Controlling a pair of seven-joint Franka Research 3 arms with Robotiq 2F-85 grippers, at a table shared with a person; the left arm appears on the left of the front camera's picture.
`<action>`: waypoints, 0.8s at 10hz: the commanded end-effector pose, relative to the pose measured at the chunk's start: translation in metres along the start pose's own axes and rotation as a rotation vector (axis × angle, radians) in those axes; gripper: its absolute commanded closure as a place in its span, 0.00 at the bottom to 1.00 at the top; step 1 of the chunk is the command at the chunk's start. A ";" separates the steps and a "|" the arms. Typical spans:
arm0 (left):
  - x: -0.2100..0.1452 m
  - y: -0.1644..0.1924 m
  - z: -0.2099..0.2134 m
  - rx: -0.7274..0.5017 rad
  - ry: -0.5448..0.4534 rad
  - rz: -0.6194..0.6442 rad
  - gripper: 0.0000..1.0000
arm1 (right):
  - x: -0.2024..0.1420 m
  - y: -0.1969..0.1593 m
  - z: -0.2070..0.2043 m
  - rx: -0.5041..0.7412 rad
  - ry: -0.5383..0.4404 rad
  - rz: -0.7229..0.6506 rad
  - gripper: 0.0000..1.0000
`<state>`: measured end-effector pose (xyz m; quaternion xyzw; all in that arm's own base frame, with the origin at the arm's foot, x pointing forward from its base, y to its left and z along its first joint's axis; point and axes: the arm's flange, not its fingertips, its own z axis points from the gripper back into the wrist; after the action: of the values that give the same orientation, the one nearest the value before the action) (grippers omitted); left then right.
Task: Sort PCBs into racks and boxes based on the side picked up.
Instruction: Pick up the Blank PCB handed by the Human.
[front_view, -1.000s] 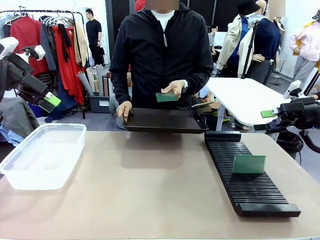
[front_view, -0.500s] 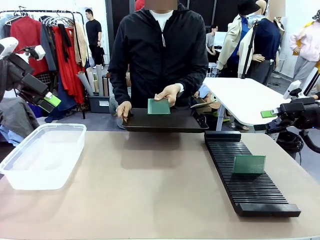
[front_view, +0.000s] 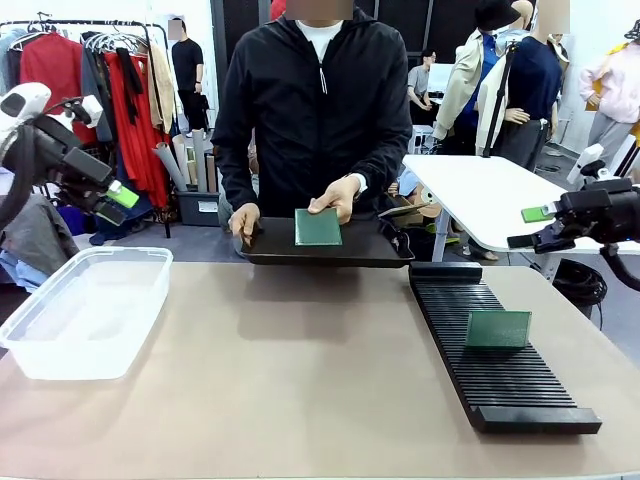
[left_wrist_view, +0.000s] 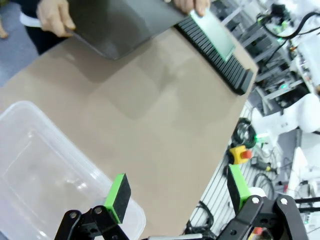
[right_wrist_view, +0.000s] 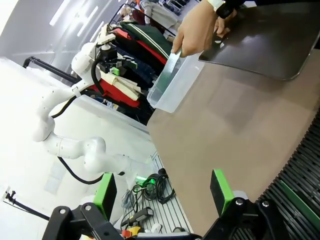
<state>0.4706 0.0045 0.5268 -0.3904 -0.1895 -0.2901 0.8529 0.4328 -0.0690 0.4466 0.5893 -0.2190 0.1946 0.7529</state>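
Right now the person's hand is holding a green PCB tilted towards me over the dark tray, just left of the slotted rack's far end; I'd judge it is being offered for pickup. A second PCB is standing upright in the rack's slots, which looks like its sorted place. The clear tub is waiting well left of the rack. My left gripper and right gripper are hanging wide open, gripping nothing. The right wrist view is giving me the green PCB edge-on, while the front view is showing its face.
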 end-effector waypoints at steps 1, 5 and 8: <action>0.012 0.025 0.000 -0.144 -0.086 -0.019 0.00 | 0.006 0.015 -0.007 -0.062 0.039 -0.030 0.00; 0.013 0.062 -0.038 -0.259 -0.177 0.005 0.00 | 0.014 0.031 -0.017 -0.161 0.057 -0.059 0.00; 0.017 0.080 -0.071 -0.294 -0.227 0.013 0.00 | 0.012 0.017 -0.012 -0.089 0.038 -0.018 0.00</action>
<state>0.5323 -0.0124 0.4487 -0.5353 -0.2211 -0.2600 0.7726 0.4345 -0.0531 0.4654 0.5472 -0.2056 0.1817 0.7908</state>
